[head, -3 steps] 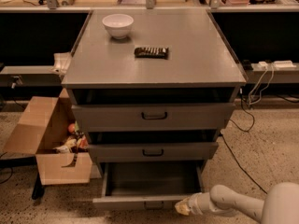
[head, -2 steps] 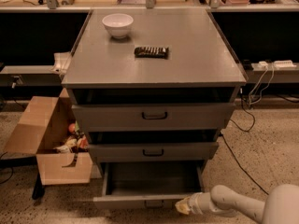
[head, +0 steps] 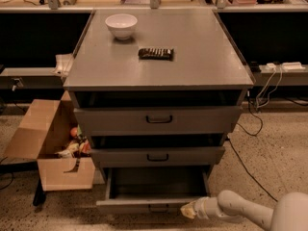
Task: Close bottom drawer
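Note:
The bottom drawer point(head: 126, 205) is the lowest of the grey cabinet's three drawers. It stands pulled out toward me, its shallow grey tray open and empty, with a small dark bar handle on its slim front. My gripper point(head: 188, 210) sits at the right end of that front, touching or nearly touching it, on the end of my white arm coming in from the lower right.
The grey cabinet top point(head: 202, 61) holds a white bowl point(head: 121, 25) and a dark flat object point(head: 156, 53). An open cardboard box point(head: 50, 143) with items stands on the floor at the left. Cables point(head: 250, 124) run over the floor at the right.

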`<state>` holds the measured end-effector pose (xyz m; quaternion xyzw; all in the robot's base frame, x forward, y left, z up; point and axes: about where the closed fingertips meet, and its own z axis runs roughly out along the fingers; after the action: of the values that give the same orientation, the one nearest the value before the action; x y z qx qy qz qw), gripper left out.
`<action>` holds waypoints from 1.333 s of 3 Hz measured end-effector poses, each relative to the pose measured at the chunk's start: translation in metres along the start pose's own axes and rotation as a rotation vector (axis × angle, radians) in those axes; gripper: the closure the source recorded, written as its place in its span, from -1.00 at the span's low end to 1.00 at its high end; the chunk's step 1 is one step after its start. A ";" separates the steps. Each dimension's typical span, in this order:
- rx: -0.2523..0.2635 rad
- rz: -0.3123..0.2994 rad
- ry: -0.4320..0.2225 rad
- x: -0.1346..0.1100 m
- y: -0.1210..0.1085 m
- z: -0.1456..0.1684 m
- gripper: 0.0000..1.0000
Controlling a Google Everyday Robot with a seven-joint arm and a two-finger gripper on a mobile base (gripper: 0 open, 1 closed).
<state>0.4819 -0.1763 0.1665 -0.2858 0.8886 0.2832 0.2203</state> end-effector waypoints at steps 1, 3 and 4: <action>0.007 0.010 -0.019 -0.005 -0.006 0.001 1.00; 0.017 0.024 -0.049 -0.012 -0.015 0.003 1.00; -0.021 0.022 -0.032 0.001 0.004 -0.003 1.00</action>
<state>0.4778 -0.1756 0.1694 -0.2740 0.8850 0.2993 0.2284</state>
